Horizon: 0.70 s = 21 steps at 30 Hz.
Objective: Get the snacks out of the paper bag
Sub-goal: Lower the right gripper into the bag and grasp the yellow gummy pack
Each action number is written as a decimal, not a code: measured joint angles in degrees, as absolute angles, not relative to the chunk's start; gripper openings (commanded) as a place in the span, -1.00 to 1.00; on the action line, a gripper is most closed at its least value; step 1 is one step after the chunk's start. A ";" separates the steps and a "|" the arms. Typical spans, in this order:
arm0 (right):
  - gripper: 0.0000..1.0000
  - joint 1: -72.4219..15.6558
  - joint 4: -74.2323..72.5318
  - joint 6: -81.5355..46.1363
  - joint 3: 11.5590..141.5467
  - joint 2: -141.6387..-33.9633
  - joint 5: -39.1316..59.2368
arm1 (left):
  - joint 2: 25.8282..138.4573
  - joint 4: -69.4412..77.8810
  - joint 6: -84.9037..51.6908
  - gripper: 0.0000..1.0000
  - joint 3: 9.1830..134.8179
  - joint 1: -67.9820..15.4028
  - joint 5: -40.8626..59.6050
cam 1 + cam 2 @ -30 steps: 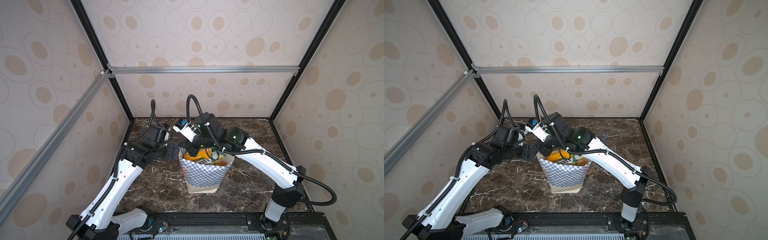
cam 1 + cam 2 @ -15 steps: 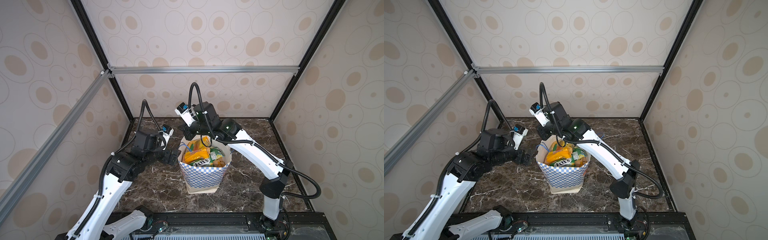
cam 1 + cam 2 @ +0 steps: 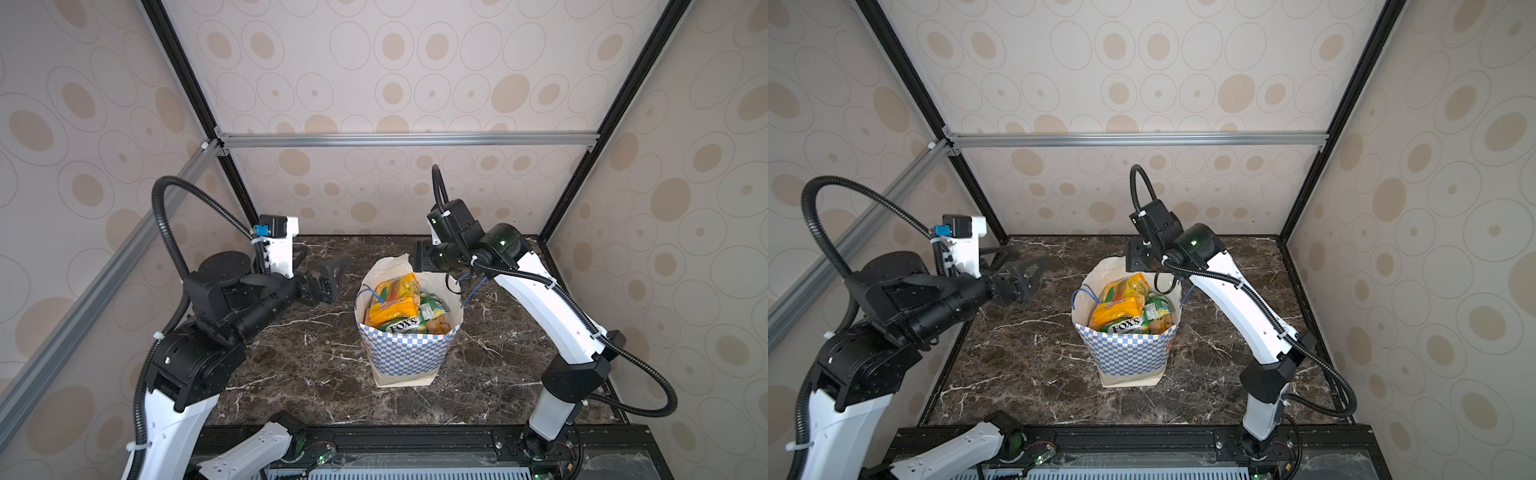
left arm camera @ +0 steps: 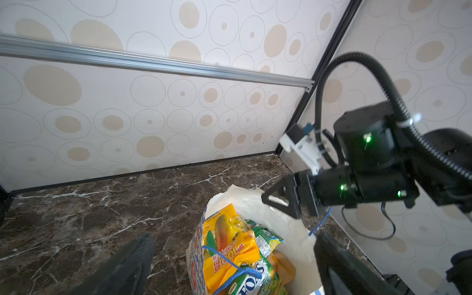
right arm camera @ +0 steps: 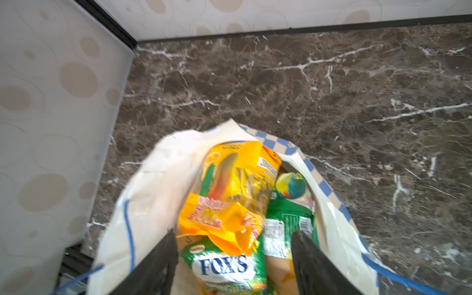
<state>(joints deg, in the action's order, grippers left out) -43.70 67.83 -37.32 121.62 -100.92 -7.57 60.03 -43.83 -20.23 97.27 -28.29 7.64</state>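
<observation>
The paper bag (image 3: 405,353) (image 3: 1129,353) stands upright mid-table with its mouth open. The snacks fill it: a yellow-orange gummy bag (image 3: 392,303) (image 5: 229,194) on top, a green FOX'S packet (image 3: 405,325) (image 5: 222,265) by the near wall, and another green packet (image 5: 288,222) beside them. My right gripper (image 3: 417,262) (image 5: 233,233) hangs open over the bag's back rim, nothing between its fingers. My left gripper (image 3: 322,266) (image 4: 233,237) is open and empty, left of the bag and apart from it.
Dark marble table (image 3: 291,365) inside a walled booth, with bare surface on every side of the bag. Thin blue cord handles (image 4: 229,263) hang over the bag's rims. My right arm's cable loops near the bag's far right rim (image 3: 453,286).
My right gripper has opened and moved across the bag toward its back rim. My left arm has drawn back from the bag's left rim, still open.
</observation>
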 measured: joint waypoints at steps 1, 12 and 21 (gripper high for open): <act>0.70 -43.86 68.55 -38.28 120.38 -101.21 -7.38 | 62.11 -44.05 -20.64 0.97 98.45 -28.29 7.92; 0.47 -44.05 65.45 -44.03 115.42 -112.22 -5.06 | 67.90 -46.04 -20.53 0.97 96.49 -28.29 11.25; -1.00 -43.94 56.62 -45.52 111.72 -111.92 -3.44 | 63.59 -45.39 -16.86 0.96 93.12 -28.29 18.02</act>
<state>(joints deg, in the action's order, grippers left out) -43.94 56.62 -45.52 111.72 -111.92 -3.44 63.59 -45.39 -16.86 93.12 -28.29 18.02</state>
